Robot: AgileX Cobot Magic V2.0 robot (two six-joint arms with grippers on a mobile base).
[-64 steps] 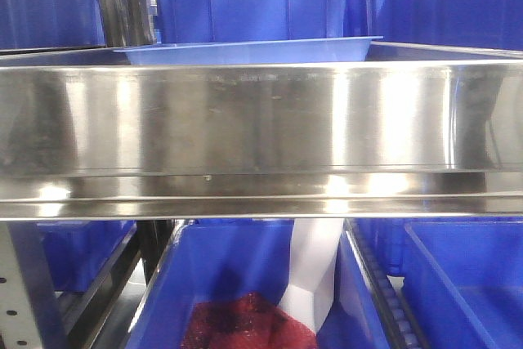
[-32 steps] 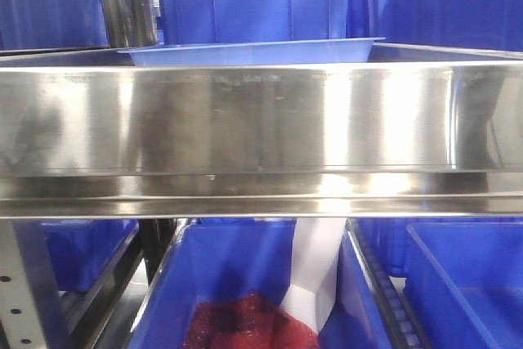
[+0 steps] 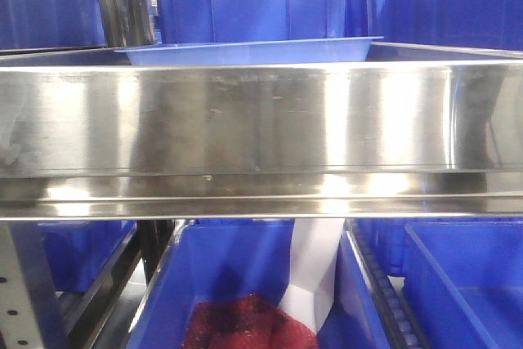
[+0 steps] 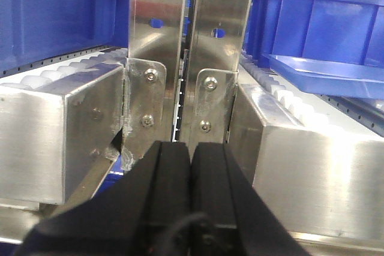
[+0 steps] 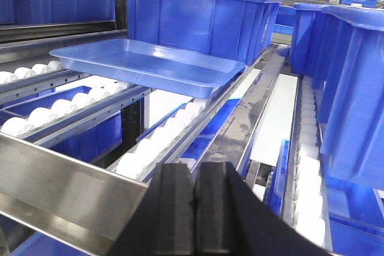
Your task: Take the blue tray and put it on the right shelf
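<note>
Right wrist-mounted view gives the clearest look at the blue tray [image 5: 147,64]: a shallow, glossy, light-blue plastic rectangle with rounded corners and a flared rim, nothing inside it. It rests on the white rollers [image 5: 159,139] of the right shelf [image 3: 261,120], just in front of a deep, darker blue storage bin [image 5: 195,19], and nothing grips it. The right gripper [image 5: 194,208] sits low in that picture, near the shelf's front edge and apart from the tray, its two black jaws pressed together with nothing between them. On the left wrist-mounted view the left gripper [image 4: 191,172] likewise has its jaws closed flush against each other, pointing at two stainless-steel uprights [image 4: 186,58] bolted to brackets between two rack sections; the tray's corner [image 4: 327,73] shows at the right of that picture, on the rollers. From the exterior front-facing camera only the tray's thin rim [image 3: 245,48] rises above the tall brushed-metal front lip, which fills the middle of the frame with bright reflections. Below the lip stands another blue bin [image 3: 237,284] holding something red [image 3: 245,324] and a white object [image 3: 315,271]. More blue bins crowd the racks on every side.
</note>
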